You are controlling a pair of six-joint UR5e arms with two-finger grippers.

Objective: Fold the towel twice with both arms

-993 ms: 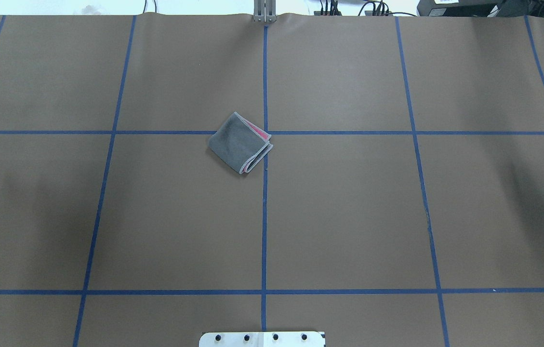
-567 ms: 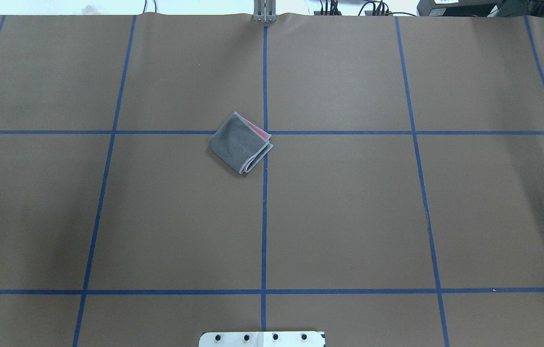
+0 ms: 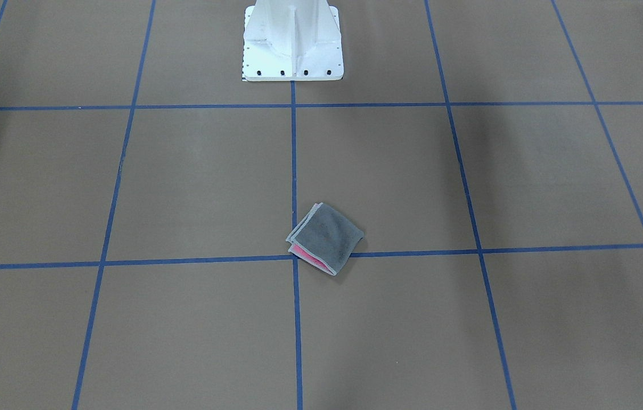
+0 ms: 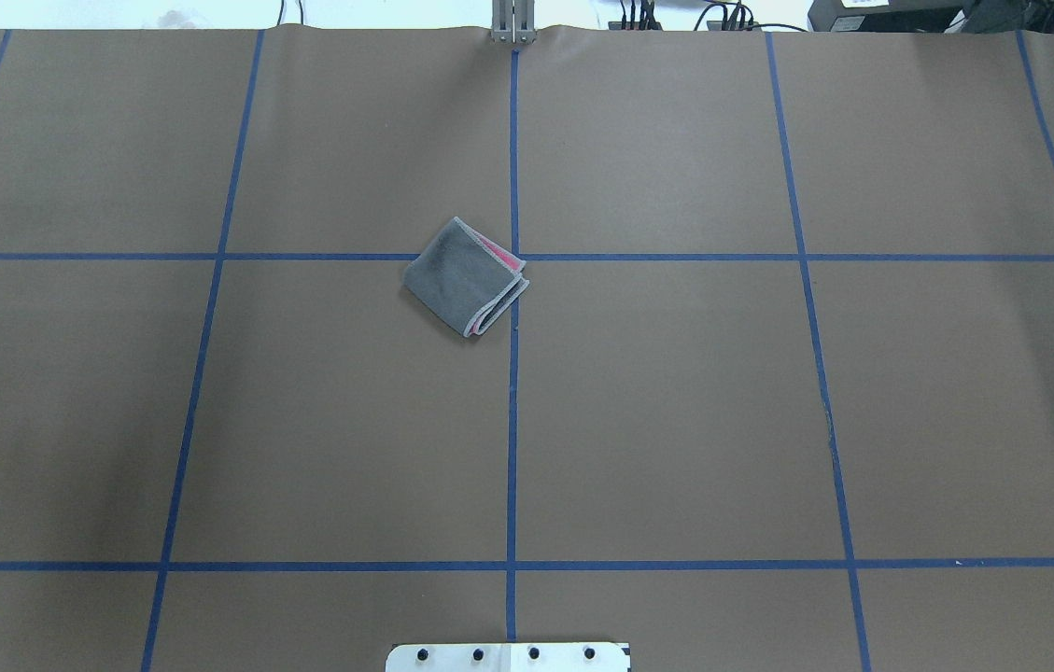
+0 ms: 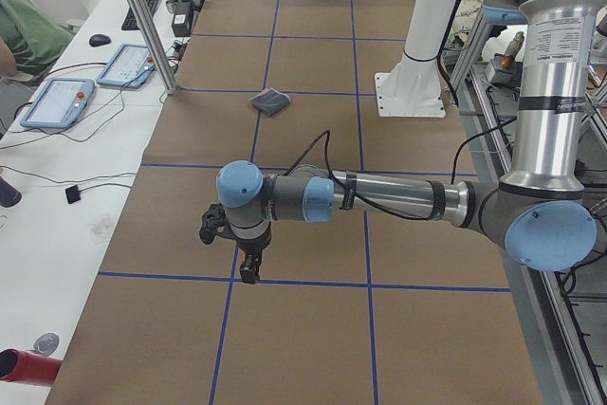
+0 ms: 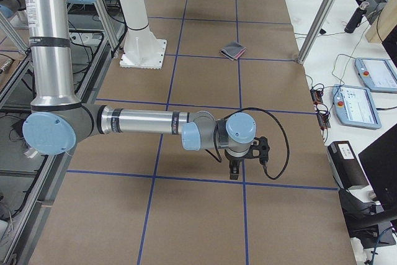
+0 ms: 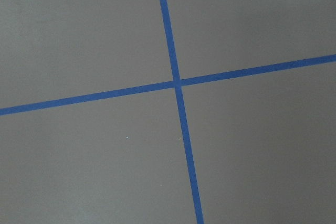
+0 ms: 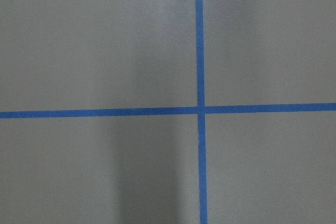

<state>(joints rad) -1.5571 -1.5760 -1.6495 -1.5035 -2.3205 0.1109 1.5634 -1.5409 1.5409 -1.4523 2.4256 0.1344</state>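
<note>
The towel lies folded into a small square near the table's middle, grey face up, with a strip of pink showing at its open edge; it also shows in the front-facing view. No arm touches it. Both arms are outside the overhead and front-facing views. In the exterior left view my left gripper hangs over the table's near end, far from the towel. In the exterior right view my right gripper hangs over the other end. I cannot tell whether either is open or shut.
The white pedestal stands at the robot's side of the table. Blue tape lines grid the brown table cover. Tablets and cables lie on the side tables, beside metal frame posts.
A black gripper tip that showed at the overhead view's right edge one second ago has left the view. The towel has not moved.
</note>
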